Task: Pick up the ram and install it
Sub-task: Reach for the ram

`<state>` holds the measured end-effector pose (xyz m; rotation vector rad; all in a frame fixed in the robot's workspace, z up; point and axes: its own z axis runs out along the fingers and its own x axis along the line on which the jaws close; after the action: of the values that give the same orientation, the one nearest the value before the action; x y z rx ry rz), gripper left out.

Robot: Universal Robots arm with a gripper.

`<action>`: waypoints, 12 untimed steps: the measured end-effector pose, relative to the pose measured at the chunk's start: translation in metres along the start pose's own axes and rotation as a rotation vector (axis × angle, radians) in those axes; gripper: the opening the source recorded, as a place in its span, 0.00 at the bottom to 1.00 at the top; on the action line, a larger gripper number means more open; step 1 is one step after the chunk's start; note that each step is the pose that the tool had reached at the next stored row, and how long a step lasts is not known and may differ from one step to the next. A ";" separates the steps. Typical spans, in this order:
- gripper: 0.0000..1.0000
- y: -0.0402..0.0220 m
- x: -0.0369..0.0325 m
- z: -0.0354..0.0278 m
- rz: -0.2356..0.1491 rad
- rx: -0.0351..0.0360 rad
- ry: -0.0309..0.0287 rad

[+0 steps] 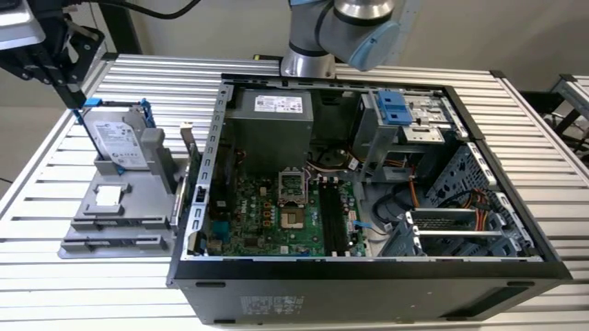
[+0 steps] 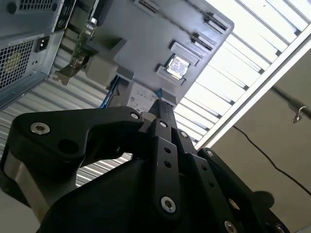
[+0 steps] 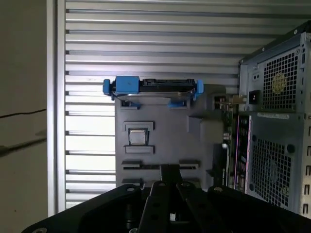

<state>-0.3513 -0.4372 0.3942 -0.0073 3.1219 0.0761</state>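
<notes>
We see one gripper (image 3: 168, 171), and its two fingers are squeezed tight together. In the exterior view it hangs over one grey tray (image 1: 81, 247), which sits at 9 o'clock from the one open computer case (image 1: 368, 289). On the tray, one silver hard drive (image 1: 120, 141) stands up with two blue rails, and one small square chip (image 1: 107, 196) lies flat. We cannot tell for sure where the ram is. A thin dark line (image 3: 138, 166) in one tray slot, close by the fingertips, may be it.
</notes>
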 end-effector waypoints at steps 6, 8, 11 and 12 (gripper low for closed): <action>0.00 -0.0178 0.0001 -0.0007 0.000 -0.0001 -0.0001; 0.00 -0.0237 0.0001 -0.0010 0.000 -0.0001 -0.0001; 0.00 -0.0335 0.0001 -0.0015 0.000 0.0000 -0.0001; 0.00 -0.0368 0.0002 -0.0016 0.000 -0.0001 -0.0002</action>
<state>-0.3513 -0.4740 0.3940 -0.0072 3.1217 0.0762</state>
